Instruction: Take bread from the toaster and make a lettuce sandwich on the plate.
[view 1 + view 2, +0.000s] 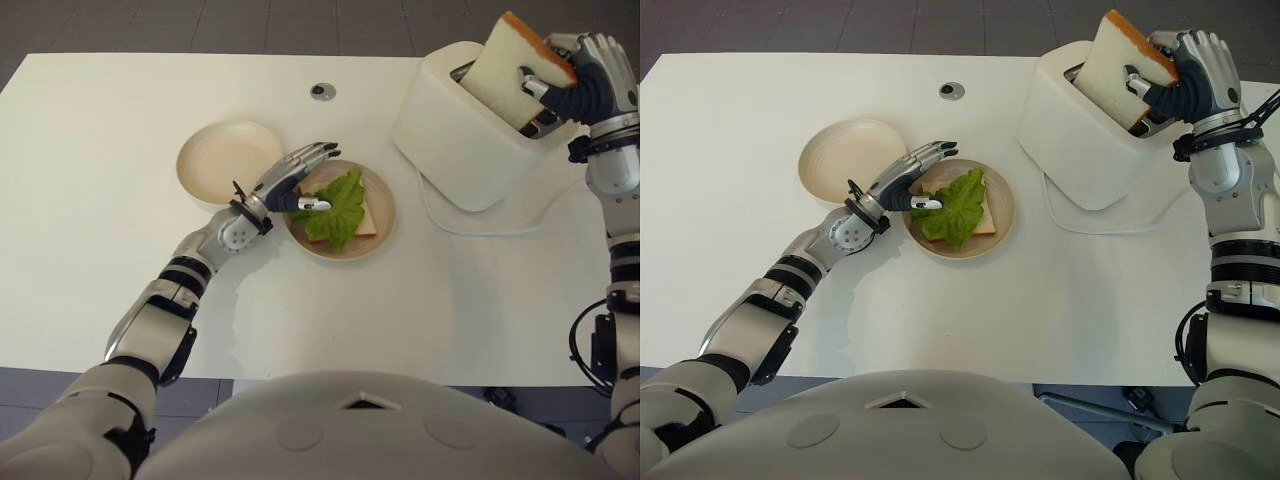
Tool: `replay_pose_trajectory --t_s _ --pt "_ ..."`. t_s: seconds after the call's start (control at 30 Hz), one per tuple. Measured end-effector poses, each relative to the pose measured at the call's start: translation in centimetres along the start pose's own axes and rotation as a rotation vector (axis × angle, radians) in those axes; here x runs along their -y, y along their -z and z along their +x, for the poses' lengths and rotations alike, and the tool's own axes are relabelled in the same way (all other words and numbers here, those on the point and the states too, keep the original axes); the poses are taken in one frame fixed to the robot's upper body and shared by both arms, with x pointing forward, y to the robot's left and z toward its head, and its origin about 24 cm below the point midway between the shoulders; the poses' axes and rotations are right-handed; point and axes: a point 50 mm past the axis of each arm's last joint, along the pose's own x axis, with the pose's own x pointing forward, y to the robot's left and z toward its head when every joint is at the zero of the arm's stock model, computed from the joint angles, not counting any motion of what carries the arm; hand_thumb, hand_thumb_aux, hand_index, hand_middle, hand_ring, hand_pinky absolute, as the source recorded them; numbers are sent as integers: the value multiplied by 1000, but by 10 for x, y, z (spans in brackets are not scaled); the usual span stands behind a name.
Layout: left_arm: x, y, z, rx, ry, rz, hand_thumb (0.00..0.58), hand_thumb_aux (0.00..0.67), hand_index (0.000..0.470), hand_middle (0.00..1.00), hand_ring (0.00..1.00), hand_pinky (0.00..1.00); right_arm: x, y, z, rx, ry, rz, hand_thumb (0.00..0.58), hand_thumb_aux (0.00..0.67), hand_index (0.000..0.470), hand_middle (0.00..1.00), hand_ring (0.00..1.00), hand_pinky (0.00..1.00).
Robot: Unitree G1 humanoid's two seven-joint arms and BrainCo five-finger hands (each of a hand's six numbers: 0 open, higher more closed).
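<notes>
Left eye view: the right hand [590, 85] grips a bread slice [505, 65] that stands tilted, partly out of the white toaster [460, 140]. The left hand [290, 180], fingers extended and holding nothing, hovers at the plate's [375, 240] left rim, where a lettuce leaf [335, 205] lies on a lower slice [368, 222].
</notes>
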Motion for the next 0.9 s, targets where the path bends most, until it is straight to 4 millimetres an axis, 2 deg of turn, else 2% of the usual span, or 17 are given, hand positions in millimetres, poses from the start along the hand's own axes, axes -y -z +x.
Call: replay_pose_trajectory --t_s 0.1,0.2,0.3,0.4,0.57,0.67,0.8,0.9 --pt "-8 2 -1 -5 -59 -37 0 0 0 0 0 0 18 -23 12 134 150 109 580 670 470 1000 1000 1000" --pt "-24 6 -4 -5 -161 -99 0 0 0 0 0 0 17 -33 14 189 168 255 580 670 470 1000 1000 1000" --pt "-48 3 -8 66 -301 -206 0 0 0 0 0 0 3 -46 18 254 77 376 580 670 470 1000 1000 1000" --pt "-72 -14 -15 244 -421 -361 0 0 0 0 0 0 -16 -61 24 322 -72 469 580 670 470 1000 1000 1000" --pt "-95 -24 -38 449 -496 -624 0 0 0 0 0 0 -63 -74 32 377 -478 593 580 670 470 1000 1000 1000" --pt "-91 -28 -46 522 -424 -674 0 0 0 0 0 0 -92 -80 33 389 -718 634 580 670 470 1000 1000 1000" --pt "-77 -39 -51 604 -257 -676 0 0 0 0 0 0 -118 -86 29 401 -956 680 580 670 470 1000 1000 1000" --pt "-60 -44 -56 626 -114 -667 0 0 0 0 0 0 -132 -91 28 405 -1041 718 580 670 470 1000 1000 1000"
